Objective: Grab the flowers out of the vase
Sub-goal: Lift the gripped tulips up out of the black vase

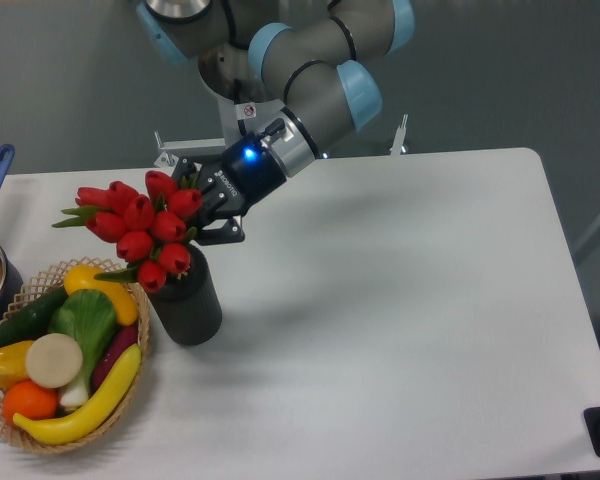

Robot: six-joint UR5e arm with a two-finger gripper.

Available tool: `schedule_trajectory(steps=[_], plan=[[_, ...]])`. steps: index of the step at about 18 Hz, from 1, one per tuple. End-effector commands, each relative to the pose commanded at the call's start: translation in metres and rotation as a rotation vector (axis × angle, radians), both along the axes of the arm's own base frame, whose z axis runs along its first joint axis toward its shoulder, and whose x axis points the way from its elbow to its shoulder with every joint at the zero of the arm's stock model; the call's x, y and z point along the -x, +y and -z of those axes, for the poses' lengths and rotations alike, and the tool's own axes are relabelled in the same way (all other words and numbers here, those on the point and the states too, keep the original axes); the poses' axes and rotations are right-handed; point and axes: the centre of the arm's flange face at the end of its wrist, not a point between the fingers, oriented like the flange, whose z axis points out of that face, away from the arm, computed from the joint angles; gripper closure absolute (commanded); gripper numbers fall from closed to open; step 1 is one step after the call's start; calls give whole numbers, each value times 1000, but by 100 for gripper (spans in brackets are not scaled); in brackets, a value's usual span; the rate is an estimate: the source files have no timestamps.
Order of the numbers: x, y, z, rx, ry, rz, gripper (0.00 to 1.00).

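Fingers [208, 205] clamped on flowers [140, 226] stems above vase [187, 305].

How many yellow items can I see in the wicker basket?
3. A banana lies along the basket's front right rim, a yellow pepper sits at the left, and another yellow piece is at the back. Others may be hidden underneath.

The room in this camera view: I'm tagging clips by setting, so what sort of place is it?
Probably a robotics lab: a bare white table against a plain grey wall, an arm's hand gripping red tulips, and a wicker basket of fruit and vegetables, likely props.
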Motion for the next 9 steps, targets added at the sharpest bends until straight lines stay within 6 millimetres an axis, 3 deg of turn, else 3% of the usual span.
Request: schedule_trajectory(steps=[9], plan=[[15,-7,-32,-8,-60,-46,82]])
